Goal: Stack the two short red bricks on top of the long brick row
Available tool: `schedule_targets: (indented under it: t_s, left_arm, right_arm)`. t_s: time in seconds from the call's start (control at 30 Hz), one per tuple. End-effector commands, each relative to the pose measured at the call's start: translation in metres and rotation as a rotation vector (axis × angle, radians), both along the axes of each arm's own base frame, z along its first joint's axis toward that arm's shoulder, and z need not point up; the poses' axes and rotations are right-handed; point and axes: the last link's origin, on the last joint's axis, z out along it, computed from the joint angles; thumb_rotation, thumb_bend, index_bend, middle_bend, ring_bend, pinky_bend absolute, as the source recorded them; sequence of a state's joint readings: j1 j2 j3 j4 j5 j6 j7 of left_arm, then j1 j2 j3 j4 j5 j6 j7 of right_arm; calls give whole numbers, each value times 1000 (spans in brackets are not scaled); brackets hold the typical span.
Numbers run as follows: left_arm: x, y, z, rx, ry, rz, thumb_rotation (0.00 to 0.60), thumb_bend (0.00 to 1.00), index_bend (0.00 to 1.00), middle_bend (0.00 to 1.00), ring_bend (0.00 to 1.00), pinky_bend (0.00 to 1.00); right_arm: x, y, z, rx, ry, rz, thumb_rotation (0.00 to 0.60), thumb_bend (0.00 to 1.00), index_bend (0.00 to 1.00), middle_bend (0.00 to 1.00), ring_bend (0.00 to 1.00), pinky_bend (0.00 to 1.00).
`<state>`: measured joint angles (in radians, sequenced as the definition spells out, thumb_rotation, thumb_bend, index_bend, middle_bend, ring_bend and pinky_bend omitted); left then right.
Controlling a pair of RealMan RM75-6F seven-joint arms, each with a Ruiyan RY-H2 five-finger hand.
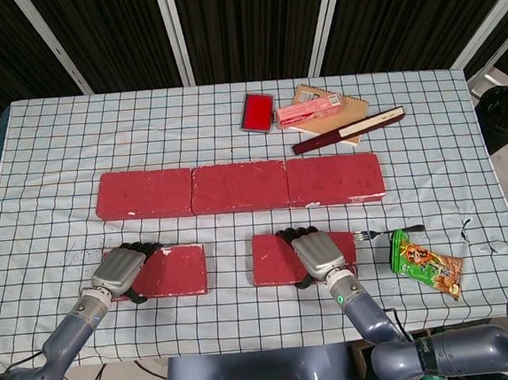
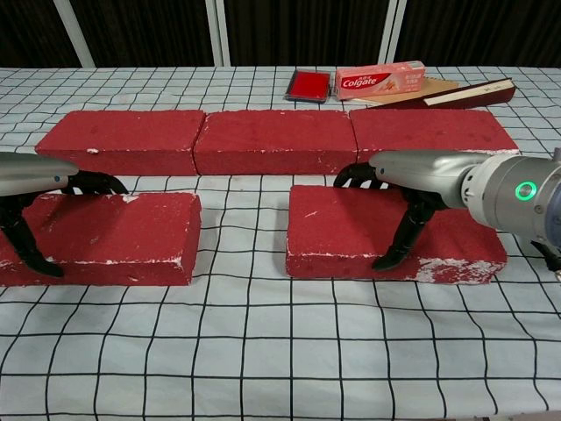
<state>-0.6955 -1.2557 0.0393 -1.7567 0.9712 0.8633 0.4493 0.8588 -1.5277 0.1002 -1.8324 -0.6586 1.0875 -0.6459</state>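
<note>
Three long red bricks form a row (image 1: 239, 187) across the middle of the checked cloth. Nearer me lie two short red bricks, both flat on the cloth. My left hand (image 1: 119, 271) lies over the left end of the left short brick (image 1: 174, 271). Its fingers hook over the far edge and its thumb (image 2: 26, 246) presses the near face. My right hand (image 1: 317, 254) clasps the right short brick (image 1: 273, 259) the same way, fingers (image 2: 355, 175) over the far edge and thumb (image 2: 399, 246) down the front. In the chest view that brick (image 2: 342, 232) sits just before the row (image 2: 263, 140).
Behind the row lie a red tin (image 1: 257, 111), a Colgate box (image 1: 308, 110), a notebook (image 1: 349, 110) and a dark red folded fan. A fork (image 1: 387, 231) and a green snack packet (image 1: 425, 264) lie right of my right hand.
</note>
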Motion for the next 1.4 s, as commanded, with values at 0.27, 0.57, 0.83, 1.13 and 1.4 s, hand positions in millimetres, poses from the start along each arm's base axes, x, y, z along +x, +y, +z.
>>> schedule_targets:
  t_s: [0.27,0.57,0.83,1.13,1.4]
  left_arm:
    - [2,0,2,-8,19,-9,600,169,159,253,152,298]
    - [1,1,4,-10,25,5,600,169,159,252,152,297]
    - [-1,1,5,-12,28,11,600,169,159,252,152,296]
    - [6,1,13,-9,-15,25,600,169,160,250,152,296]
    - [42,27,59,109,-62,-70,600,169,160,244,152,290]
  right_arm:
    - [-2,3,-6,-1,20,21,600,259,226,257,258,314]
    - [-2,2,-10,-1,16,22,600,258,226,257,258,314]
    - [-1,3,-11,3,16,22,600,259,226,257,258,315]
    - [0,0,-4,-21,1,18,600,258,226,257,258,316]
    - [5,-7,55,-126,-36,32,600,258,228,257,258,316]
